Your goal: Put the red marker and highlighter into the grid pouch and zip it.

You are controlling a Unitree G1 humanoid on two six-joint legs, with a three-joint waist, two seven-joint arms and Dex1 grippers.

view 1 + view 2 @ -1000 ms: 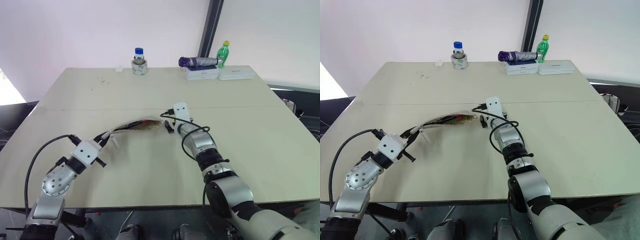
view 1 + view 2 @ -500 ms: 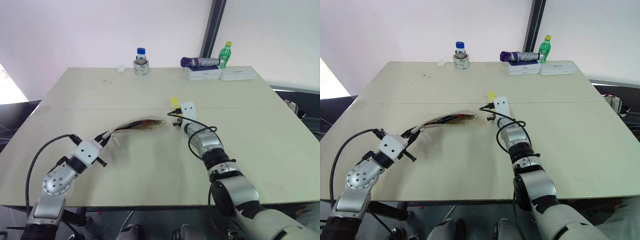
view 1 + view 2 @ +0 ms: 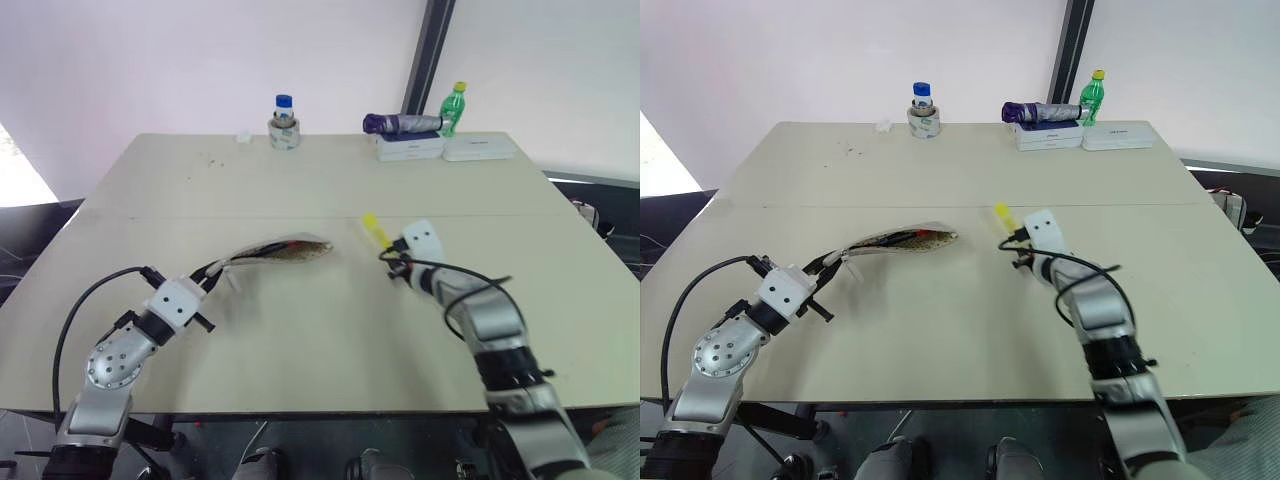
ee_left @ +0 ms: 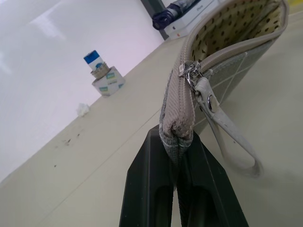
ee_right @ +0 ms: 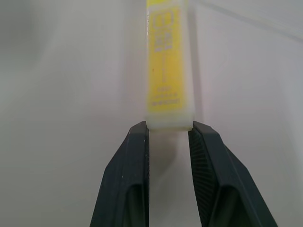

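1. Highlighter (image 5: 169, 66): your right gripper (image 5: 169, 137) has it pinched by one end between its fingertips, with the rest of the yellow barrel sticking out ahead, above the surface (image 3: 300, 170).
2. Expect it to be light, rigid and smooth plastic. Held so near the tip it could pivot or slip, so I'd avoid quick wrist turns.
3. Pouch (image 3: 275, 250): your left gripper (image 4: 176, 142) is clamped on the zipper-end corner, the rest reaching out in front of it with the mouth gaping.
4. The fabric looks soft and floppy; the opening may sag, so keep that corner taut.
5. Something red, probably the marker (image 3: 902, 238), shows inside the mouth.
6. Zipper pull (image 4: 208, 101) hangs right by the left gripper, a handy tab for closing.
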